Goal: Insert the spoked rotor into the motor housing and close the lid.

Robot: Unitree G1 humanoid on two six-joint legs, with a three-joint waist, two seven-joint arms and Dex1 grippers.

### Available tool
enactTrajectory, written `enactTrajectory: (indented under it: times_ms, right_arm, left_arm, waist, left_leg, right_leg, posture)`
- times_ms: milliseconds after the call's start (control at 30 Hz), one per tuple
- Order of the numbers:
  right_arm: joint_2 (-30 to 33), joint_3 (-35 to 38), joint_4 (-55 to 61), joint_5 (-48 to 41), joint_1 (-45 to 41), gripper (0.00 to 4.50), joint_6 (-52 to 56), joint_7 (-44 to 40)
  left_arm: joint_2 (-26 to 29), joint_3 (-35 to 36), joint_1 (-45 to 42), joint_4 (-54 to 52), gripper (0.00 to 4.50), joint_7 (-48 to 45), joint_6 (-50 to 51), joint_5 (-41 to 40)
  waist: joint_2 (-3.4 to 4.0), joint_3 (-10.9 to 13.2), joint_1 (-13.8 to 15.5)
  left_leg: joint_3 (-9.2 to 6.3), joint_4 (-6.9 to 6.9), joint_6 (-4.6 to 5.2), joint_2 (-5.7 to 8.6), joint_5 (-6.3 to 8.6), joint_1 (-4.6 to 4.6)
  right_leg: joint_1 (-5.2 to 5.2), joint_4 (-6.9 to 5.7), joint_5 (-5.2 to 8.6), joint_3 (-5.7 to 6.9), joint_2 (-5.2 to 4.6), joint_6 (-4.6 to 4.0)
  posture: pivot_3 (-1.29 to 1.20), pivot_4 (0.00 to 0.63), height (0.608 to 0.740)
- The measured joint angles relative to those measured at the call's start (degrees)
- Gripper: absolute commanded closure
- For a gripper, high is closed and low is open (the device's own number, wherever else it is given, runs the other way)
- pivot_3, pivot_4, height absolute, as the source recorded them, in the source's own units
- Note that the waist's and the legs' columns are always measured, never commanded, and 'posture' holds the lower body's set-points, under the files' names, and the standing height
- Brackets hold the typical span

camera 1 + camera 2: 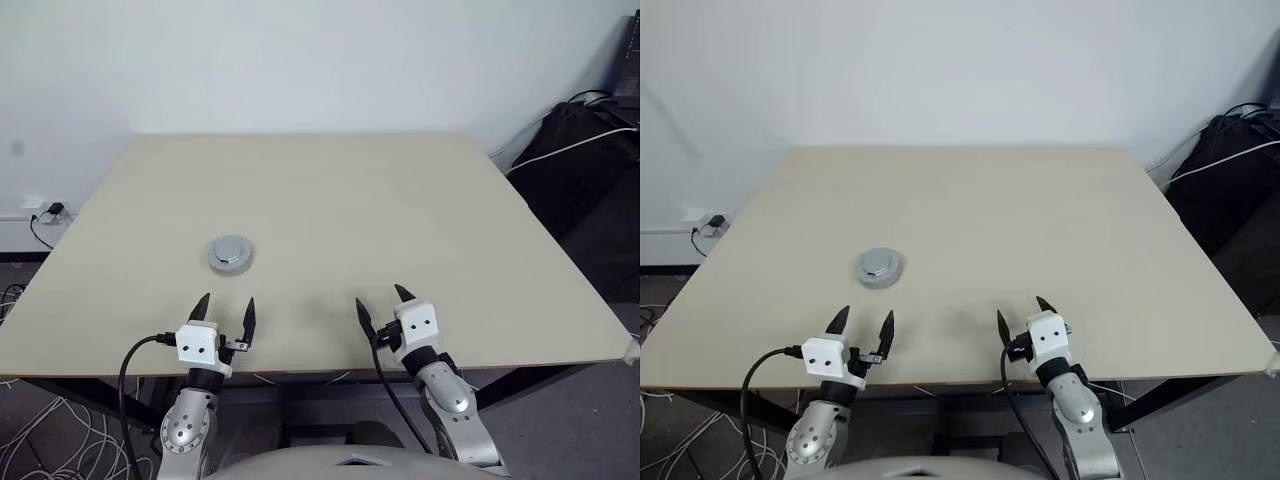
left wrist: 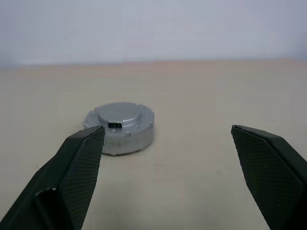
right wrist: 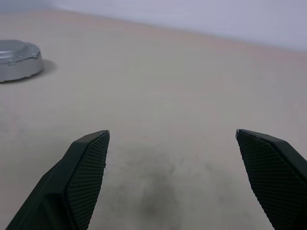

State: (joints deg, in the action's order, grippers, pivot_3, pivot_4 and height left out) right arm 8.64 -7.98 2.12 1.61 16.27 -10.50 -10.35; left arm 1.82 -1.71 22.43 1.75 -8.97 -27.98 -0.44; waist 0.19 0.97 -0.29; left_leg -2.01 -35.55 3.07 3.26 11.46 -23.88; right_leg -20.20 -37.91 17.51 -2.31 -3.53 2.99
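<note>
Desk (image 1: 420,220) carries one closed motor housing (image 1: 231,254), lid (image 2: 120,114) seated on top, left of centre. Left gripper (image 1: 227,312) just near of it, right gripper (image 1: 381,304) well apart to the right; both sets of fingers spread, empty. Looks like rigid, smooth, weighty metal; grip across the rim.

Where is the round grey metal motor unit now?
The round grey metal motor unit sits on the beige table, left of centre, just beyond the open left end effector.
</note>
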Motion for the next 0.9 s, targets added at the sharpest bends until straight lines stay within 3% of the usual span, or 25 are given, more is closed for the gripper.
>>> enactTrajectory:
  times_ms: [267,900]
  right_arm:
    - [-1.37,0.39,-0.18,0.60,-0.42,0.00,-0.16,1.76]
    - [-1.86,0.66,-1.26,0.60,-1.42,0.00,1.19,1.83]
  left_arm:
    - [-0.96,-0.02,-0.97,0.34,0.04,3.88,-1.97,2.11]
    - [-1.18,-1.21,-0.59,-5.18,0.04,5.24,4.20,2.72]
  waist:
    - [-0.01,-0.01,0.08]
    - [-0.01,-0.02,0.09]
  left_leg:
    - [0.00,-0.04,0.00,0.00,0.00,0.02]
    - [0.00,-0.06,0.00,0.00,0.00,0.06]
  right_leg:
    - [0.03,-0.04,-0.01,0.01,0.02,0.01]
    - [0.05,-0.12,-0.01,0.02,0.04,0.01]
  posture:
    - [0.00,0.000,0.740]
    - [0.00,0.000,0.740]
